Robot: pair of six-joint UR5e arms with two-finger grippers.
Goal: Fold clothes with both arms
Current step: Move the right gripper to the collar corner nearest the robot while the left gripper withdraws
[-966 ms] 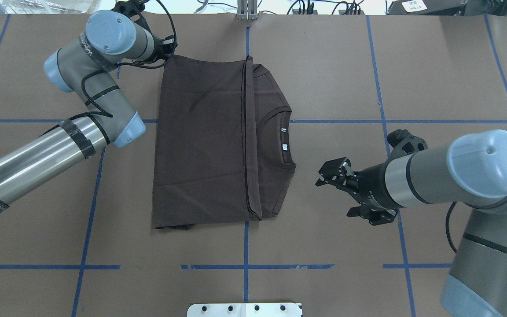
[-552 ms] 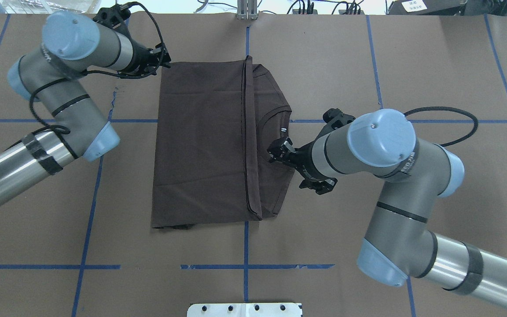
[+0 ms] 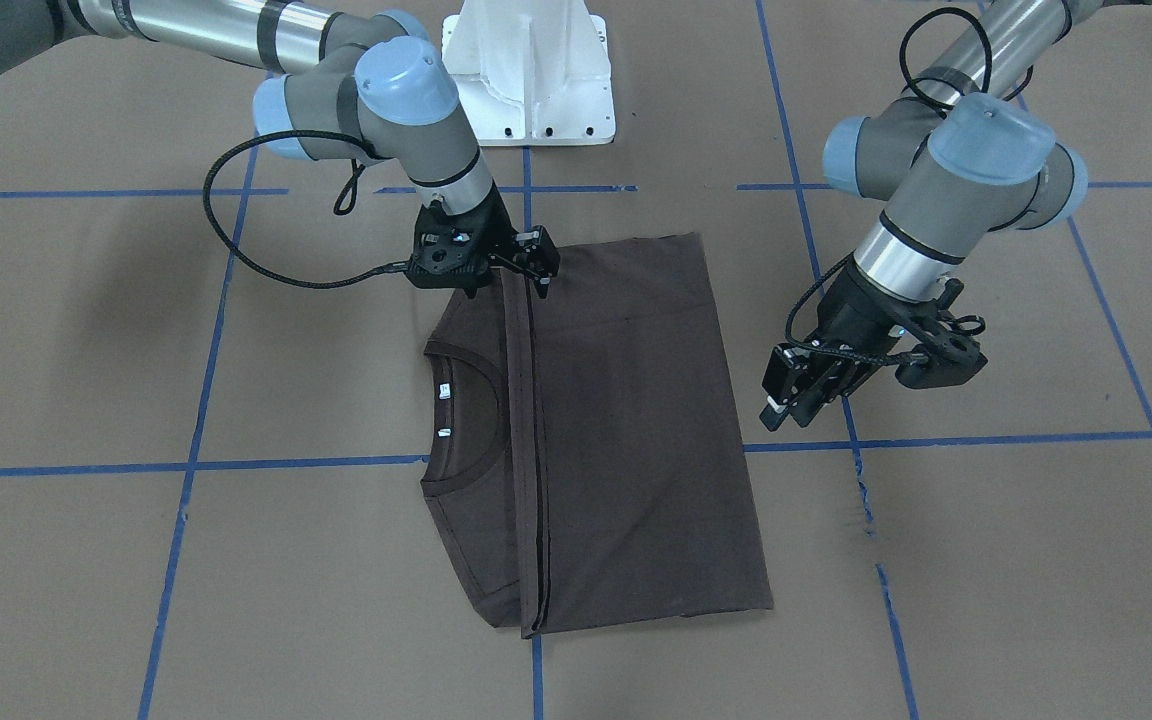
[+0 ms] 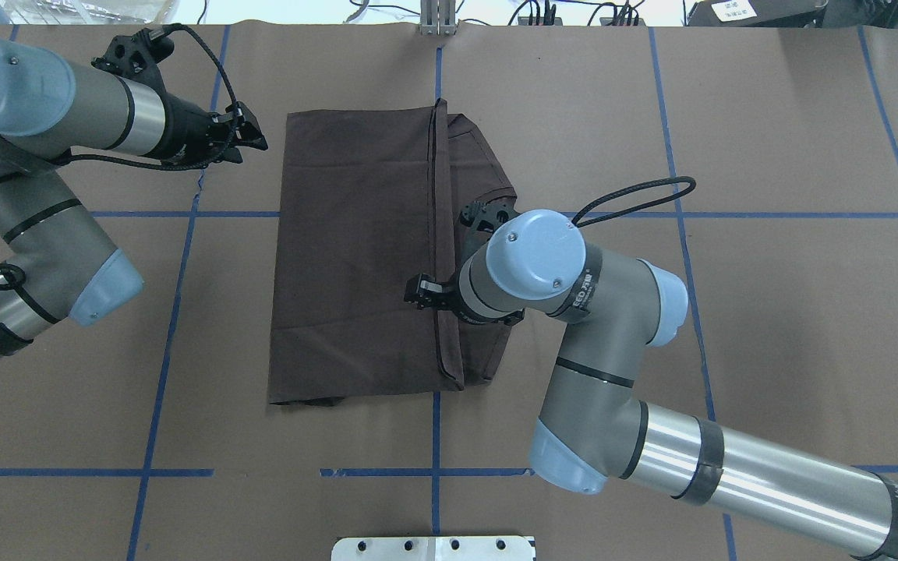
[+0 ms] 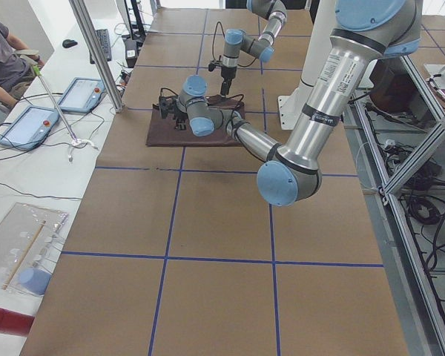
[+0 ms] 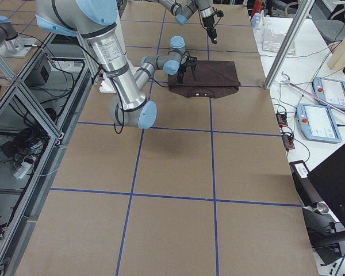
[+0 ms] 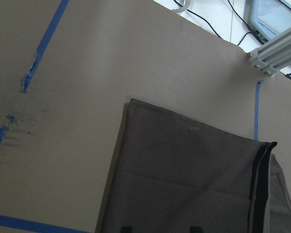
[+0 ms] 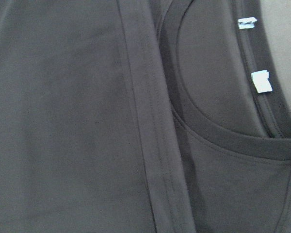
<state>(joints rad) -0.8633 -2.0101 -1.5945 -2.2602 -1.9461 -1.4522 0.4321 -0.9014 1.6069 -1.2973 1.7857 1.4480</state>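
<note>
The T-shirt (image 4: 355, 249) lies flat near the middle of the desk (image 4: 768, 312). It is folded into a rough rectangle, with a stitched hem edge (image 4: 435, 234) running across it beside the collar (image 8: 223, 137). Two white tags (image 8: 261, 81) sit inside the neck, and we cannot read their print in any view. Lettering on a joint band of the right arm (image 4: 613, 312) is also too small for us to read.

From overhead, that arm's wrist covers the collar and tags and hides most of its own end effector. The front-facing view shows all three. There the right end effector (image 3: 509, 285) hangs over the shirt's robot-side end at the hem edge, jaws apart. Its tips do not touch the cloth. The right wrist view shows only fabric, hem, collar and tags.

The left end effector (image 3: 788, 416) is off the shirt, just beside its far corner on the robot's left. In the left wrist view we see two dark fingertips (image 7: 197, 229) cut off at the bottom edge, spread apart with nothing held between them.

Blue tape lines (image 4: 730, 214) cross the brown paper, and the white pedestal base (image 3: 526, 80) stands at the robot's side.
</note>
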